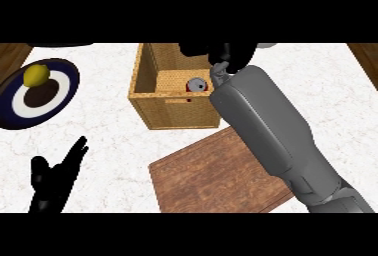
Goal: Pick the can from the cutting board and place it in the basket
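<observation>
- Bright, even and soft over the pale counter (111, 145), near and far alike.
- Warm gold on the near outer wall of the basket (177, 112); dimmer on its inner left wall, lighter on its floor.
- Dark grey along the far part of the right forearm (258, 115), shading to lighter grey toward its near end.
- Flat black, almost without modelling, on the left hand (52, 180) at the near left.
- Mid brown, evenly lit, on the cutting board (207, 180).
</observation>
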Controlling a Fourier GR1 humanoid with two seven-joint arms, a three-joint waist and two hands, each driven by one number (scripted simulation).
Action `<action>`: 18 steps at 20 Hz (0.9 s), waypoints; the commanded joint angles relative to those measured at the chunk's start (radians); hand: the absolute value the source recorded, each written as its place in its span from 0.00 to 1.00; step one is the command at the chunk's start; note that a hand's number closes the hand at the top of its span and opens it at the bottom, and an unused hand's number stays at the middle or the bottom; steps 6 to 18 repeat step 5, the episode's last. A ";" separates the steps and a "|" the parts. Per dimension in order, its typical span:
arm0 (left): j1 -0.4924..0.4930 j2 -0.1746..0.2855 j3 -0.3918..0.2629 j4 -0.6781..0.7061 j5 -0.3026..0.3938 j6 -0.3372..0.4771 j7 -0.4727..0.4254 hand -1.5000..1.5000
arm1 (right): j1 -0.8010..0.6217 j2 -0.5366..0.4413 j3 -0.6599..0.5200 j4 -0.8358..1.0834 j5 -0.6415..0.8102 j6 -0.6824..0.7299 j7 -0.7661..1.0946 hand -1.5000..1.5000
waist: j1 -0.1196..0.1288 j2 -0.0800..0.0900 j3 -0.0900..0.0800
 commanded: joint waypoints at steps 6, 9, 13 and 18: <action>0.070 -0.024 0.006 0.076 -0.001 0.005 0.000 0.50 | 0.210 -0.125 -0.084 -0.319 -0.008 0.081 0.099 0.00 | -0.036 0.001 -0.016; 0.070 -0.024 0.006 0.076 -0.001 0.005 0.000 0.50 | 0.210 -0.125 -0.084 -0.319 -0.008 0.081 0.099 0.00 | -0.036 0.001 -0.016; 0.070 -0.024 0.006 0.076 -0.001 0.005 0.000 0.50 | 0.210 -0.125 -0.084 -0.319 -0.008 0.081 0.099 0.00 | -0.036 0.001 -0.016; 0.070 -0.024 0.006 0.076 -0.001 0.005 0.000 0.50 | 0.210 -0.125 -0.084 -0.319 -0.008 0.081 0.099 0.00 | -0.036 0.001 -0.016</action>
